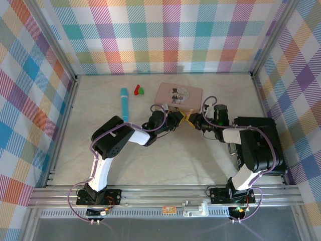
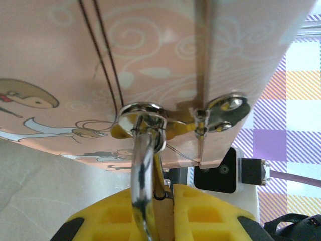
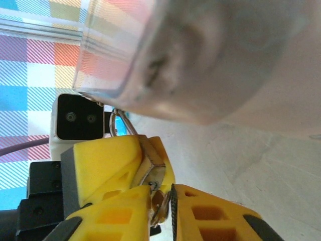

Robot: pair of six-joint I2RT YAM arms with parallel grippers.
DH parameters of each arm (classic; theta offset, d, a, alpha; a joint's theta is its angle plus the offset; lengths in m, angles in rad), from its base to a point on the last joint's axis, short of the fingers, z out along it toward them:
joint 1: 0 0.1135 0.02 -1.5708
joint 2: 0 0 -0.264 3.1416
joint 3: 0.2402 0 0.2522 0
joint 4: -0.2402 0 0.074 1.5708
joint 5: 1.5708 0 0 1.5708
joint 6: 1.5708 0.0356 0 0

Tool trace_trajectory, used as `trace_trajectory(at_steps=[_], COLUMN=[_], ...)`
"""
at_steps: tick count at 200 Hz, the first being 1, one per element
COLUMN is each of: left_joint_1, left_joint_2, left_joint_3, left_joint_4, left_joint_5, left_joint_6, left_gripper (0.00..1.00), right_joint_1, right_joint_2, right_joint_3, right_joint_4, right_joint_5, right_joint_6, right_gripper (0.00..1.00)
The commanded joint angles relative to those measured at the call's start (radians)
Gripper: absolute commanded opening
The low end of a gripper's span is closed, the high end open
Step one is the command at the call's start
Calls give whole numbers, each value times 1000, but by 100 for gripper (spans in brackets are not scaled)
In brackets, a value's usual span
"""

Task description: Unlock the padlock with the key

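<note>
Padlock (image 3: 153, 168) hangs at the pink box's (image 1: 179, 94) near edge, clamped by left gripper (image 2: 165, 201) jaws; right gripper (image 3: 161, 201) jaws are closing on the key (image 3: 158, 210).

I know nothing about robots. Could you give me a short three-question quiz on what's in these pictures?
1. True or false: in the top view, the turquoise pen lies left of the pink box.
2. The padlock hangs from: A) the box's metal clasp; B) the pen; C) nothing.
3. Fill in: the left gripper has ____ fingers.
Key: 1 true; 2 A; 3 yellow.
</note>
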Motion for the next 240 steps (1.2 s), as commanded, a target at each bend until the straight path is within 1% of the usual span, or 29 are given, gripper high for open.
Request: trace_trajectory(at_steps=[1, 24, 59, 68, 80, 87, 99, 106, 116, 120, 127, 134, 140, 147, 155, 165, 173, 204, 228, 240], left_joint_1=[-13, -15, -14, -15, -14, -15, -14, -15, -15, -15, -18, -22, -31, -42, -49, -53, -59, -71, -72, -71], left_joint_2=[-19, -19, -12, -7, 3, 10, 25, 39, 59, 68, 78, 81, 79, 75, 79, 89, 94, 132, 149, 144], left_joint_3=[28, 25, 29, 30, 31, 33, 32, 24, 5, -1, -10, -13, -19, -25, -22, -17, -15, 12, 53, 57], left_joint_4=[111, 112, 120, 130, 146, 157, 202, 242, 313, 339, 360, 363, 361, 361, 363, 373, 373, 374, 372, 368], left_joint_5=[14, 14, 16, 18, 21, 26, 42, 41, 36, 32, 31, 35, 32, 21, 21, 21, 13, -3, 9, 8], left_joint_6=[-4, -3, 0, 0, 8, 25, 57, 74, 109, 119, 138, 186, 230, 269, 287, 286, 299, 311, 301, 306], left_gripper=[0, 0, 0, 0, 0, 0, 0, 0, 0, 0, 0, 0, 0, 0, 0, 0, 0, 0, 0, 0], right_joint_1=[8, 14, 19, 21, 20, 21, 21, 19, 20, 21, 22, 27, 34, 42, 48, 54, 57, 69, 78, 61], right_joint_2=[25, 47, 39, 32, 23, 20, 21, 26, 45, 57, 86, 114, 127, 123, 98, 59, 43, 96, 105, 113], right_joint_3=[-8, -5, -19, -18, -11, -6, -12, -18, -31, -43, -64, -78, -78, -69, -46, -15, -1, 15, 33, 33], right_joint_4=[104, 151, 160, 153, 128, 126, 195, 262, 393, 457, 598, 728, 792, 813, 774, 692, 667, 798, 765, 740], right_joint_5=[-36, -59, -74, -80, -86, -97, -126, -143, -164, -167, -150, -119, -95, -69, -58, -48, -24, 97, 62, 34], right_joint_6=[35, 78, 128, 157, 231, 293, 465, 599, 820, 945, 1140, 1300, 1397, 1467, 1483, 1463, 1462, 1548, 1506, 1449], right_gripper=[15, 15, 14, 10, 0, 0, 0, 0, 0, 0, 0, 0, 0, 0, 0, 0, 0, 0, 0, 0])
